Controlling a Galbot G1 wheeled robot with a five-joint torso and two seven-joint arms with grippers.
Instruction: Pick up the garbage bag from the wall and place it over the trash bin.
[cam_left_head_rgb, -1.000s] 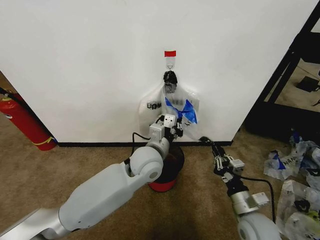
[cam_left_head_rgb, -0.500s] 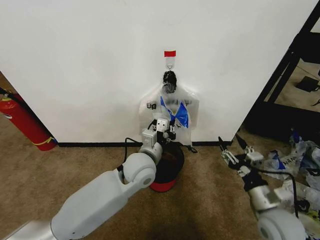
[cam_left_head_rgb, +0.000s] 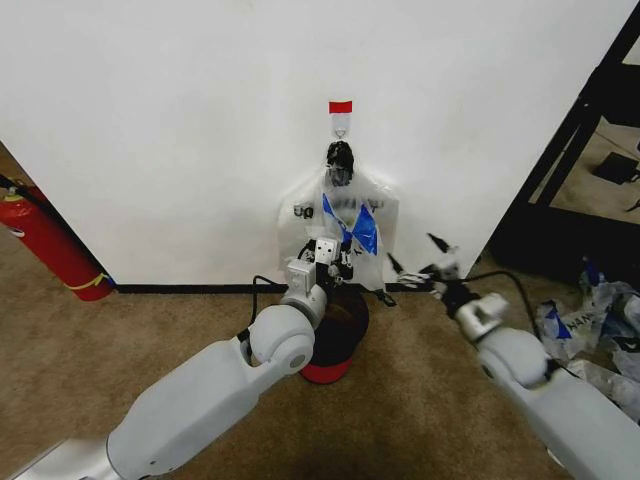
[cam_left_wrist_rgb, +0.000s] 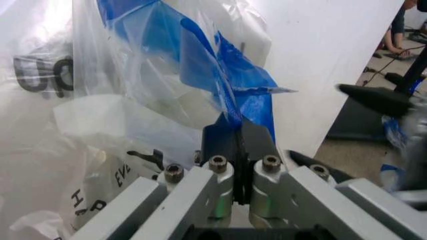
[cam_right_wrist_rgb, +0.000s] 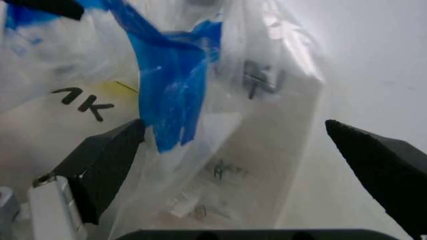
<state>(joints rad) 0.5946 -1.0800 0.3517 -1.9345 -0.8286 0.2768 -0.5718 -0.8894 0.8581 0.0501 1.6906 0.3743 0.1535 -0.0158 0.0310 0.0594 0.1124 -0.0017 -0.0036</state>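
The garbage bag (cam_left_head_rgb: 352, 222), see-through with blue patches, hangs on the white wall (cam_left_head_rgb: 180, 130) from a red-topped hook (cam_left_head_rgb: 340, 108). My left gripper (cam_left_head_rgb: 335, 262) reaches over the trash bin (cam_left_head_rgb: 342, 338) and is shut on a blue fold of the bag (cam_left_wrist_rgb: 250, 100), as the left wrist view (cam_left_wrist_rgb: 239, 137) shows. My right gripper (cam_left_head_rgb: 412, 253) is open just right of the bag's lower edge. In the right wrist view its spread fingers (cam_right_wrist_rgb: 107, 157) frame the bag (cam_right_wrist_rgb: 170, 95). The black mesh bin with its red base is partly hidden by my left arm.
The see-through bag is printed and has a black knot (cam_left_head_rgb: 340, 158). A red fire extinguisher (cam_left_head_rgb: 50, 245) stands at the left. Loose plastic bags (cam_left_head_rgb: 600, 315) lie on the carpet at the right, near a black frame (cam_left_head_rgb: 565, 160).
My right arm has moved level toward the bag's right side, its gripper open. The left gripper has stayed on the bag.
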